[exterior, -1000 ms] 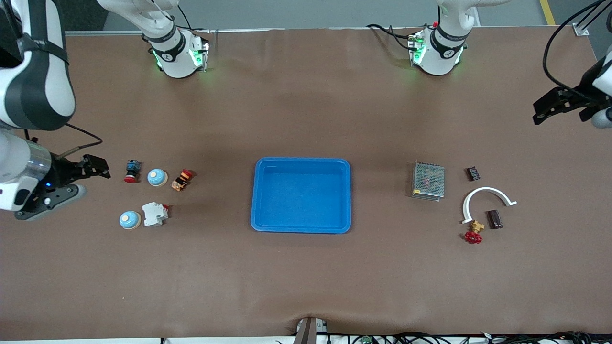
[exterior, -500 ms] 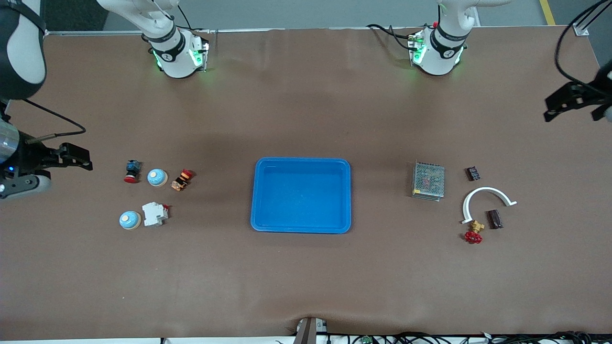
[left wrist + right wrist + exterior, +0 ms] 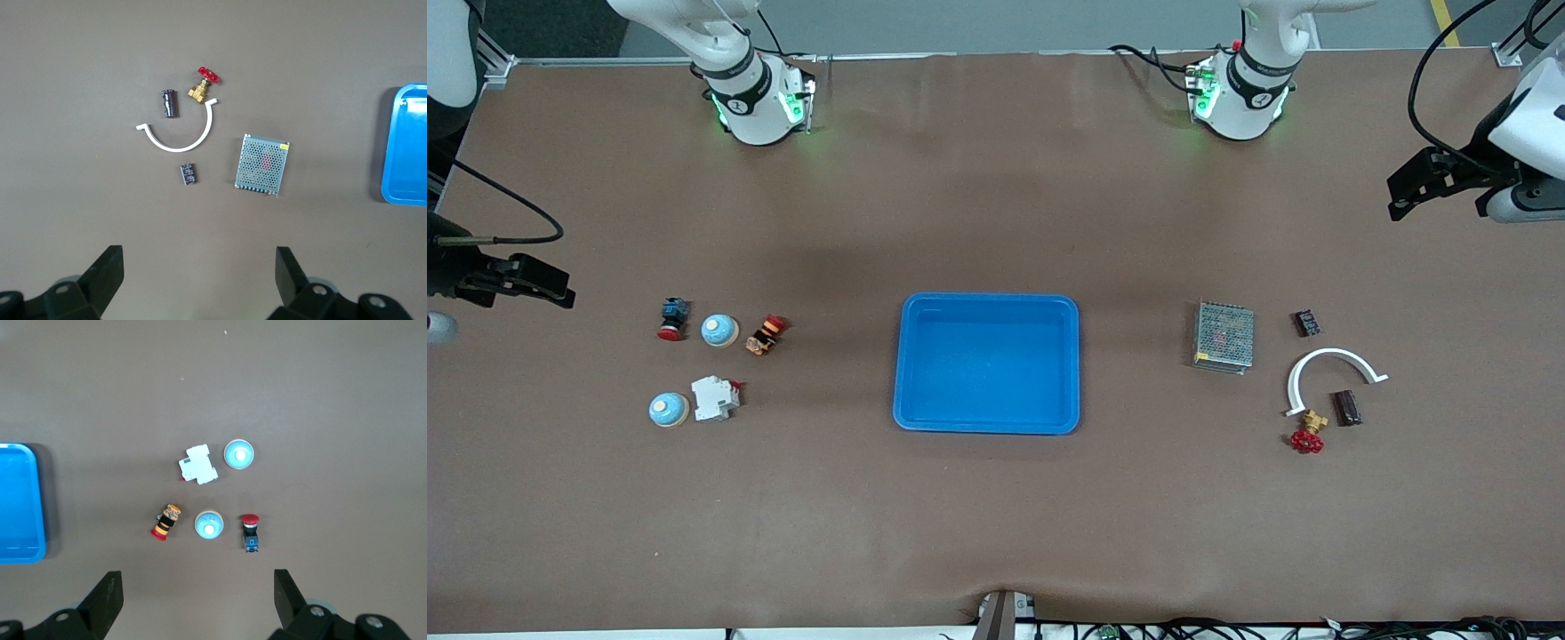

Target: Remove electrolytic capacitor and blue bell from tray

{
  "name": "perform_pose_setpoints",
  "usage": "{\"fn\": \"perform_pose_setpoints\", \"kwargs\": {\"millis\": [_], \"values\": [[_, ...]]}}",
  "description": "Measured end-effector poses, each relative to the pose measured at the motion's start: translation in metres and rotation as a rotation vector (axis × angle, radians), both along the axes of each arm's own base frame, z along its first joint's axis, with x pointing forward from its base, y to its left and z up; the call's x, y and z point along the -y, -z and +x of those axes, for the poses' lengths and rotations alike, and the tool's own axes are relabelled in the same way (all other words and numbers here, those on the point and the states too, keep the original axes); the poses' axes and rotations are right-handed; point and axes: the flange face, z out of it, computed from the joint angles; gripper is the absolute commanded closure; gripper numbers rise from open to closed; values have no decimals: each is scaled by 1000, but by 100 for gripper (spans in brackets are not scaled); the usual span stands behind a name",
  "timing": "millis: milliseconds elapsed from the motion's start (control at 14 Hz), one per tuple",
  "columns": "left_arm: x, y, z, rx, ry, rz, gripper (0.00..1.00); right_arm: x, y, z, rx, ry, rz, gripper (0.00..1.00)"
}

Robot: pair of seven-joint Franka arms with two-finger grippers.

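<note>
Your 2 tools hang released, holding nothing.
Left tool (image 3: 197, 280) over the capacitor's (image 3: 169, 103) end of the table; right tool (image 3: 197, 600) near 2 bells (image 3: 209, 525).

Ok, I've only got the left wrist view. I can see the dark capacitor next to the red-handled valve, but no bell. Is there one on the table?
Observer: Two. One pale blue bell and a second bell sit toward the right arm's end of the table.
Operator: I only see the blue tray's edge. Anything in it?
Observer: No, the blue tray holds nothing.
Operator: Where's the right pincer?
Observer: The right pincer hangs open and empty over its arm's end of the table, clear of the bells. The left pincer hangs open likewise over its own end.
</note>
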Motion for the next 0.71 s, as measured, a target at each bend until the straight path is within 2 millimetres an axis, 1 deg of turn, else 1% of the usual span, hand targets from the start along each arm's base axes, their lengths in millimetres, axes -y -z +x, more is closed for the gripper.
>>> {"fn": "perform_pose_setpoints", "kwargs": {"millis": [143, 286, 357, 429, 571, 714], "values": [[0, -2, 0, 5, 1, 0, 0, 11, 8, 0, -7, -21, 2, 0], [2, -5, -2, 1, 5, 0, 0, 22, 8, -2, 5, -42, 3, 0], [3, -6, -3, -7, 6, 1, 0, 23, 7, -6, 21, -42, 3, 0], [3, -9, -5, -11, 6, 2, 0, 23, 7, -13, 43, -40, 3, 0], [4, -10, -7, -27, 6, 3, 0, 22, 12, -32, 85, -34, 5, 0], [4, -9, -10, -47, 10, -13, 0, 20, 10, -50, 86, -34, 8, 0]]}}
